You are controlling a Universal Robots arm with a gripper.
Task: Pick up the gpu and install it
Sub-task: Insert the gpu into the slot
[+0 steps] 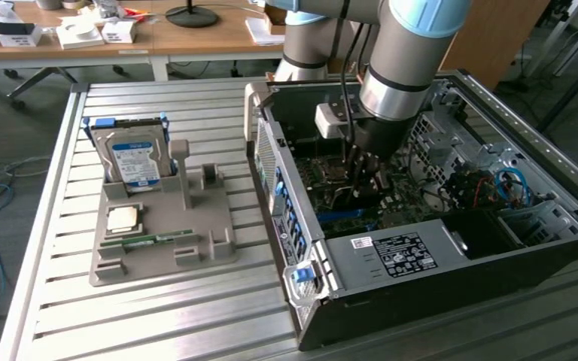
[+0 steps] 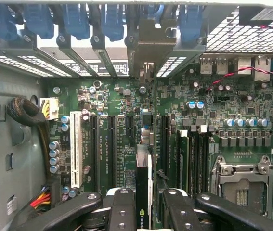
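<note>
**Wrist view: gpu held edge-on inside the case**

Wrist view findings: the gripper [image 2: 148, 206] is closed narrowly on the gpu [image 2: 143, 173], with one black finger on each face of the card. The card is seen edge-on, its green logo facing the camera. It stands upright over the board [image 2: 112, 96], in line with the dark slots. These lie between the white slot [image 2: 75, 149] and the socket [image 2: 242, 185]. Whether the card's lower edge is seated in a slot cannot be told. Beyond the card, a row of blue clips [image 2: 73, 21] runs along the slotted rear wall of the case. A red-and-black cable [image 2: 252, 72] crosses the board near the rear ports.

Exterior view findings: the arm [image 1: 400, 68] reaches down into the open case [image 1: 420, 301], which lies on its side on the slatted worktop [image 1: 118, 323]. The gripper [image 1: 363, 180] sits low over the board, near the middle of the case. The gpu itself is hard to make out from this angle.

On the exterior view's left, well apart from the case, a grey holder [image 1: 208, 248] rests on the worktop. It carries a hard drive [image 1: 133, 158] standing upright, a processor [image 1: 123, 218] lying flat and a memory stick [image 1: 148, 241] lying just beside the processor.
</note>
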